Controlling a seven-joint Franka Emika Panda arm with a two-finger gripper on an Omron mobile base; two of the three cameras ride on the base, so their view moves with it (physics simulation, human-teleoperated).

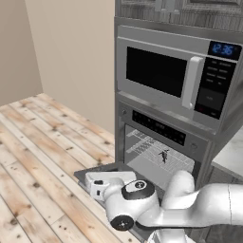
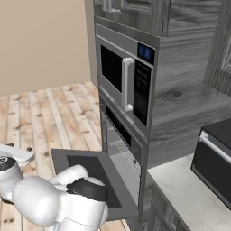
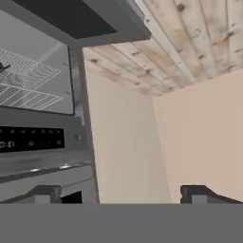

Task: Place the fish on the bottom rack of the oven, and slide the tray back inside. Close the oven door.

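Note:
The oven stands below the microwave, and its door lies fully open and flat. Inside the cavity the small dark fish rests on a silver wire rack that sits within the oven. The hand view is rolled upside down: the door is at its top, the wire racks at the left, and the fish is a dark speck at the left edge. My gripper hovers low at the door's front left corner, open and holding nothing, with its fingertips wide apart.
A steel microwave with a blue clock sits above the oven. A black toaster oven stands on the pale counter to the right. Wooden floor spreads left of the door, bounded by beige walls.

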